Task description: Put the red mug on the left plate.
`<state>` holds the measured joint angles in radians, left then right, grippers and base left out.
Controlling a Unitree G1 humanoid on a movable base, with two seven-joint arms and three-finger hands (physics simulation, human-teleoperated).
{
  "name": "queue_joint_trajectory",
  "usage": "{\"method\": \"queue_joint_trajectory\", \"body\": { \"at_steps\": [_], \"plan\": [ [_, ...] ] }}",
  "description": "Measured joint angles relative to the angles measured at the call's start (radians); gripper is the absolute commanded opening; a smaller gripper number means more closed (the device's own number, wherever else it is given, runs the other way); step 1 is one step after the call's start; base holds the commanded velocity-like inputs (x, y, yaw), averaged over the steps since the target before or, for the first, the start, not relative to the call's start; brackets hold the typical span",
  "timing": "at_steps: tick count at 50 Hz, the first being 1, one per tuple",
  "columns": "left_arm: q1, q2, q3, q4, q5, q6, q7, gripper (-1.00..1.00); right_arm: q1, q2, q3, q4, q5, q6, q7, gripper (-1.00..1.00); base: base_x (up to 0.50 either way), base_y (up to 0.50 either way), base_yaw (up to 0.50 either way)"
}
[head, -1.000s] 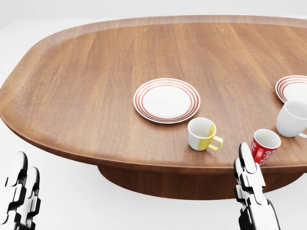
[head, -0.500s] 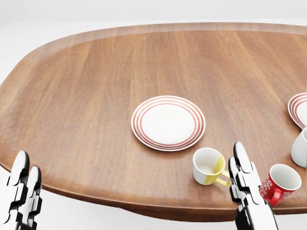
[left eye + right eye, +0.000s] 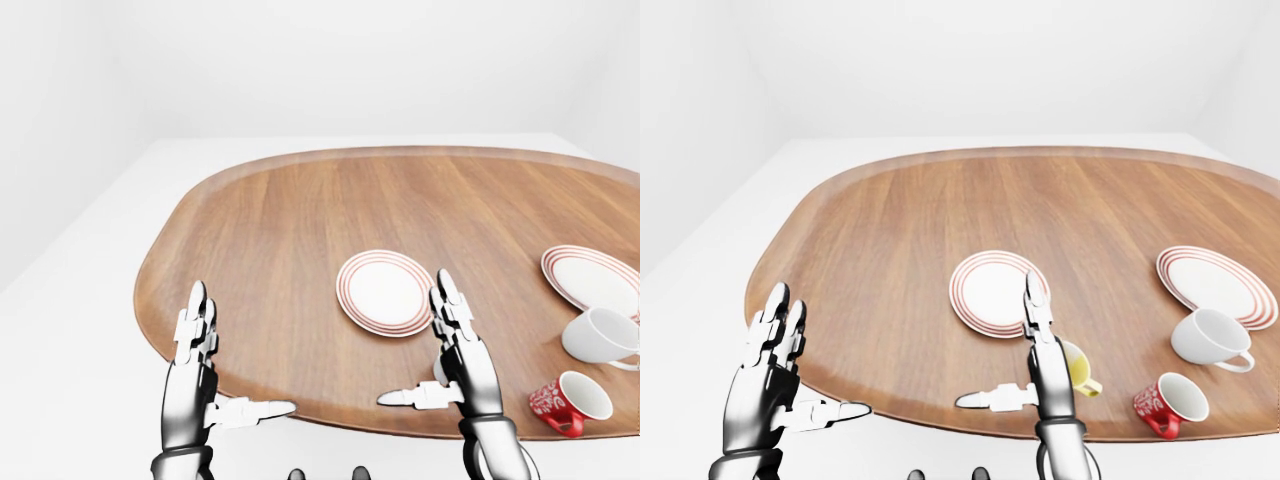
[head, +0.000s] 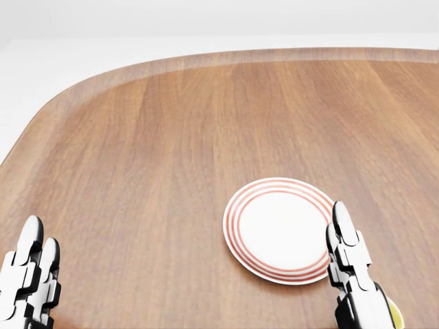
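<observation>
Head view shifted since the earlier frames: the camera has moved toward the table, so the left plate (image 4: 280, 230) now sits lower and further right in the picture, and the red mug and white mug that showed at the right edge have passed out of that view; the things themselves lie as before on the table (image 3: 890, 240). Red mug (image 3: 1168, 404): standing upright near the bottom-right table edge in the right-eye view, mouth up, well apart from the left plate. Yellow mug (image 3: 1077, 369): just right of the right hand in the right-eye view, partly hidden by it, between the left plate and the red mug. White mug (image 3: 1208, 339): upright, just below the right plate (image 3: 1215, 285), which sits near the right edge. Left hand (image 3: 765, 385): raised at the table's lower-left edge, fingers straight and close together, thumb out sideways, holding nothing. Right hand (image 3: 1042, 370): raised upright below the left plate, fingers extended, thumb out to the left, empty.
</observation>
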<state>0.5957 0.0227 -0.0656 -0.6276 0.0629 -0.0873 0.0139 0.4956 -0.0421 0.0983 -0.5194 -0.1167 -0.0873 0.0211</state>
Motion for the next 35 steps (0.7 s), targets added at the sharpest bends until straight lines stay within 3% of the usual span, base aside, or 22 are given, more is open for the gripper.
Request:
{"method": "queue_joint_trajectory", "body": {
  "at_steps": [35],
  "plan": [
    [-0.002, 0.002, -0.004, 0.0, 0.001, 0.0, 0.002, 1.0, 0.007, -0.005, -0.007, -0.002, 0.052, 0.0, 0.061, 1.0, 0.5, -0.08, 0.0]
  ]
}}
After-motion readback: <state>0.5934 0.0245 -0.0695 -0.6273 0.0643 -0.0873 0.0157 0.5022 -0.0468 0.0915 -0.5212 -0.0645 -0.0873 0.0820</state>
